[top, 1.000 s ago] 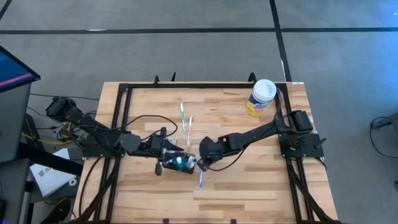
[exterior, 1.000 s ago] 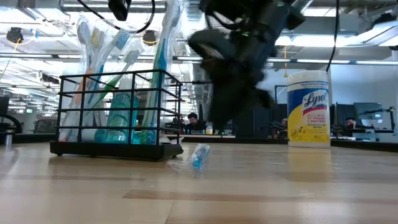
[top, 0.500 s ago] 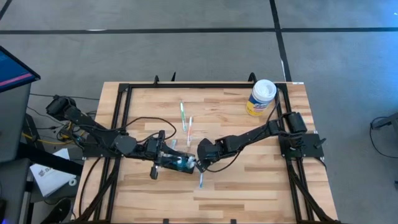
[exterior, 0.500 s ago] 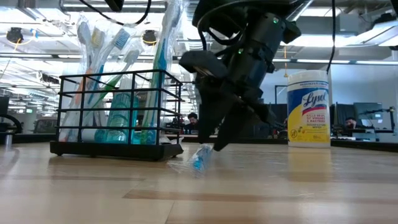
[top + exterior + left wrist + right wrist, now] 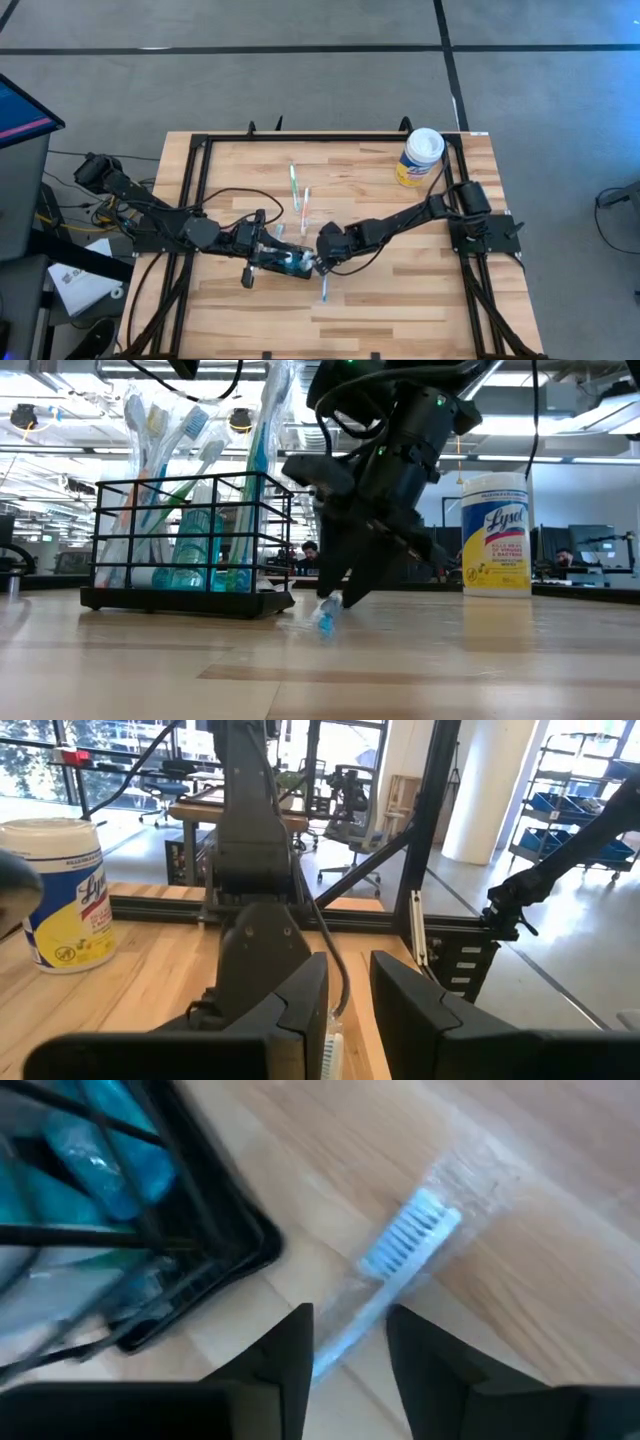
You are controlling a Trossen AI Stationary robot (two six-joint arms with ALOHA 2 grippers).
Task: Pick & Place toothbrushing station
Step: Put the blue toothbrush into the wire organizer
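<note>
The right gripper (image 5: 345, 1345) is straddling a wrapped blue plastic toothbrush (image 5: 400, 1260) at centre frame, its fingers parted around the handle, probably to lift it. The black wire toothbrushing station (image 5: 190, 545), standing left of it, is waiting. The left gripper (image 5: 345, 1010) is hovering above the station, narrowly parted, holding nothing.

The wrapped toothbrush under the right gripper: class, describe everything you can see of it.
The toothbrush has a pale blue handle and light blue bristles, sealed in clear crinkled plastic. It lies flat on the wooden table, just beside the black wire holder. The right gripper straddles its handle, fingers either side, not yet clearly clamped.
</note>
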